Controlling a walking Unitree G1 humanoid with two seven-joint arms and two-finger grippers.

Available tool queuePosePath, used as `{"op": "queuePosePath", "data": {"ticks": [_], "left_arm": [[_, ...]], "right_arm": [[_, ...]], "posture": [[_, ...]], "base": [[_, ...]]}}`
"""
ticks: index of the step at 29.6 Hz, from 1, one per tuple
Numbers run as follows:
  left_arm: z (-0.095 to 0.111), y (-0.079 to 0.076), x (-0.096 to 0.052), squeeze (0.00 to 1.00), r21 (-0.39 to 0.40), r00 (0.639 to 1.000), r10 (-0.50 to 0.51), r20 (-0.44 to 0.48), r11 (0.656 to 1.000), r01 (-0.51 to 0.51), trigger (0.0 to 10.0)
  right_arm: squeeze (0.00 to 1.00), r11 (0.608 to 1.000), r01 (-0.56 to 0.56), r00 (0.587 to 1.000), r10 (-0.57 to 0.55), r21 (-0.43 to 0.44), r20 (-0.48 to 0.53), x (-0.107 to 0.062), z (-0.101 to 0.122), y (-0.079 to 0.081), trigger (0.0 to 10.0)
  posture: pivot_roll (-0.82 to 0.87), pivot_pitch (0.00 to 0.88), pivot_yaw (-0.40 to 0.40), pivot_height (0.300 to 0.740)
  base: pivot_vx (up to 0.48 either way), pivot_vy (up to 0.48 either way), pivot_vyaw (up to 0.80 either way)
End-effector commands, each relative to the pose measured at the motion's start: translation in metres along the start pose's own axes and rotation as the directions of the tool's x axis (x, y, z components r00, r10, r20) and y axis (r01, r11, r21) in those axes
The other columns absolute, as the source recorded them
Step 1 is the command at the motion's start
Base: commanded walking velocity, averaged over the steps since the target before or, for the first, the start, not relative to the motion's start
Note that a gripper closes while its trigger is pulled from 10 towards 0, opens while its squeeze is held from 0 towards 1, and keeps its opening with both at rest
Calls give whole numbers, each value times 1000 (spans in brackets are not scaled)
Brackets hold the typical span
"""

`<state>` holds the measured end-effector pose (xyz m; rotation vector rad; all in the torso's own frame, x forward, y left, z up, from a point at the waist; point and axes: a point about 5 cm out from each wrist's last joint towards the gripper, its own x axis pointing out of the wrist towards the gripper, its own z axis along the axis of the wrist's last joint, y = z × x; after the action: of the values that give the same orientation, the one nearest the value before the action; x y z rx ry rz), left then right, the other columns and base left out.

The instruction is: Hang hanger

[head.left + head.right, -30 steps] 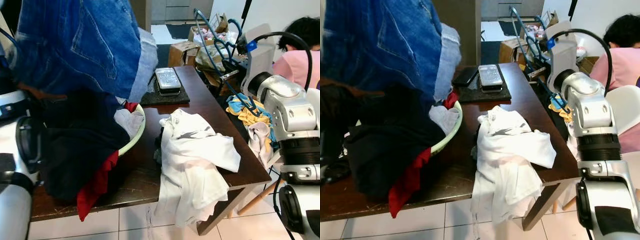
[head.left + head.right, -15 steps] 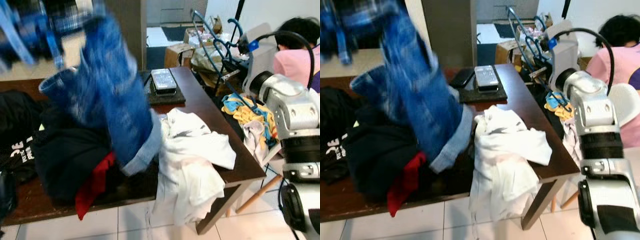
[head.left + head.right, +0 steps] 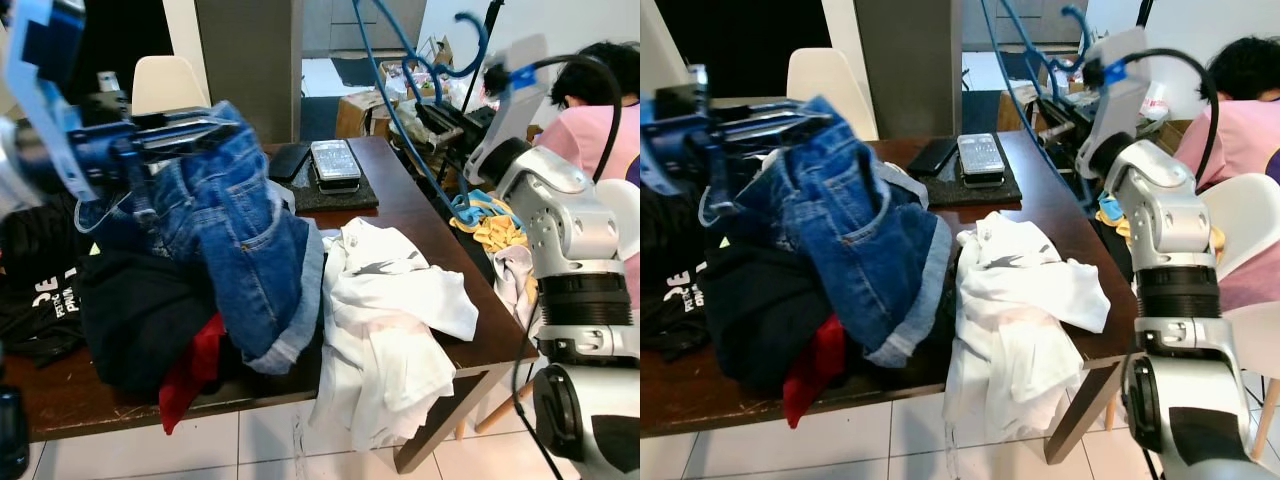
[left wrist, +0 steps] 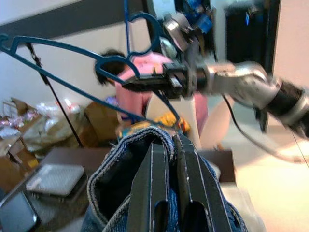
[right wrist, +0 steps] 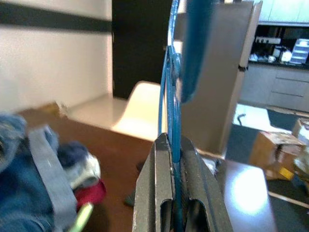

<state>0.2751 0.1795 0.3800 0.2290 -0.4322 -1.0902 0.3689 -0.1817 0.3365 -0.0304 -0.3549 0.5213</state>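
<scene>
Dark wooden table (image 3: 420,215) lies below both grippers; left gripper (image 4: 166,159) is clamped on the jeans (image 3: 240,250) waistband, right gripper (image 5: 169,159) is closed around the blue hanger (image 5: 170,92), raised above it

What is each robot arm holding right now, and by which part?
Left end effector pinches the jeans by the waistband edge. Right end effector clamps the blue hanger on its thin wire.

— How is the light?
— Even indoor daylight; glare on the tabletop (image 5: 246,186) toward four o'clock.
— Sharpness?
— Head views fairly crisp, the left arm (image 3: 45,120) at ten o'clock smeared. Wrist views soft, perhaps motion blur; backgrounds unfocused.
</scene>
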Motion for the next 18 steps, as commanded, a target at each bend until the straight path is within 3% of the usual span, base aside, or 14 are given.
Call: {"op": "queuePosePath", "data": {"ticks": [1, 4, 7, 13, 18], "left_arm": [[2, 3, 11, 0, 23, 998, 44, 44, 999, -45, 10000], [-1, 5, 17, 0, 15, 996, 74, 56, 997, -75, 10000], [-12, 7, 35, 0, 79, 976, 196, 93, 976, -204, 10000], [0, 4, 49, 0, 161, 950, 259, 175, 944, -287, 10000], [14, 7, 50, 0, 203, 941, 272, 203, 928, -312, 10000]], "right_arm": [[0, 999, -24, 999, 22, 37, 46, -1, 5, 4, 10000], [0, 998, -40, 998, 36, 56, 61, 0, 4, 7, 10000], [0, 985, -118, 985, 100, 123, 138, -1, 5, 25, 10000], [0, 948, -258, 937, 198, 187, 289, -5, 18, 48, 10000], [0, 932, -294, 913, 207, 214, 352, -8, 27, 49, 10000]], "posture": [[114, 50, -16, 740], [108, 49, -14, 740], [102, 52, -16, 740], [95, 52, -10, 740], [102, 56, -9, 740]], "base": [[0, 0, 0], [0, 0, 0], [0, 0, 0], [0, -403, 0], [0, -428, 0]]}}
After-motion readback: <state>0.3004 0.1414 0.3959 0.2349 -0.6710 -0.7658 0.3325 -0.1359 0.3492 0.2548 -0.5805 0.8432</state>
